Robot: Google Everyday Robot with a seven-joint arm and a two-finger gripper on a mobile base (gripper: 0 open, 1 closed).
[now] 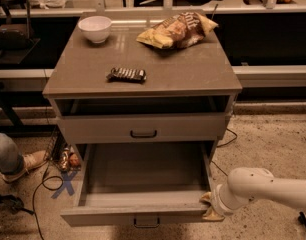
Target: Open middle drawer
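Note:
The middle drawer (143, 184) is pulled far out of the grey-taupe cabinet, and its empty inside shows. Its front panel (93, 217) faces me with a small black bar pull (146, 223). My gripper (210, 207) is at the right end of that front panel, at the drawer's front right corner, on the white arm (263, 186) that comes in from the right. The drawer above (93, 129) is closed and has a black pull (143, 133). Anything below the open drawer is hidden.
On the cabinet top (193, 74) are a white bowl (95, 28), a chip bag (177, 30) and a dark snack bar (126, 74). A person's shoe (28, 162) and cables (43, 189) lie on the floor at the left.

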